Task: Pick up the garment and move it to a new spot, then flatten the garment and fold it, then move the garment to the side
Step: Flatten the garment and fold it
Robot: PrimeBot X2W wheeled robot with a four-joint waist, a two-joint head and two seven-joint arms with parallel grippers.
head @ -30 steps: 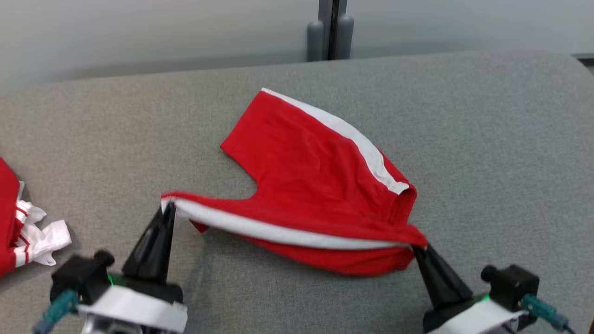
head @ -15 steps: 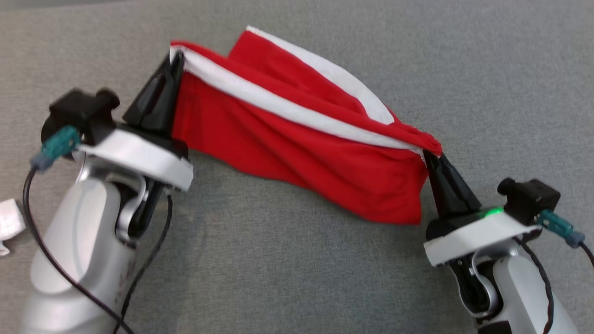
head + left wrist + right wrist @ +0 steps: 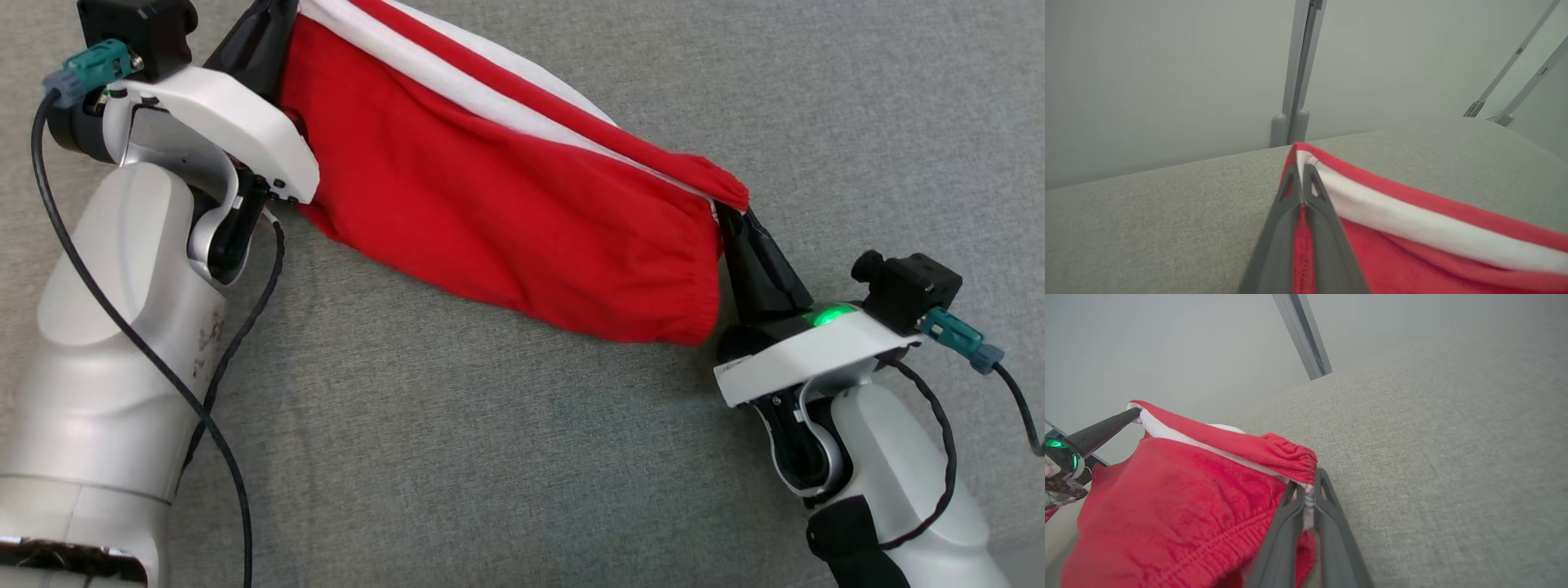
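You are holding the red cloth garment with white stripes (image 3: 506, 204) stretched over the grey fabric table (image 3: 490, 457): left gripper (image 3: 1301, 179) pinching one striped corner, right gripper (image 3: 1308, 492) pinching the elastic hem. Each bite is looking shallow; a jerk could be pulling a corner free.

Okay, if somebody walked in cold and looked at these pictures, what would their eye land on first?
The bright red garment with its white stripe, stretched across the middle of the head view over the grey table. Next, the two dark pincers gripping it: the left pincer is shut on its upper-left corner, and the right pincer is shut on its right end, so the cloth hangs slung between them.
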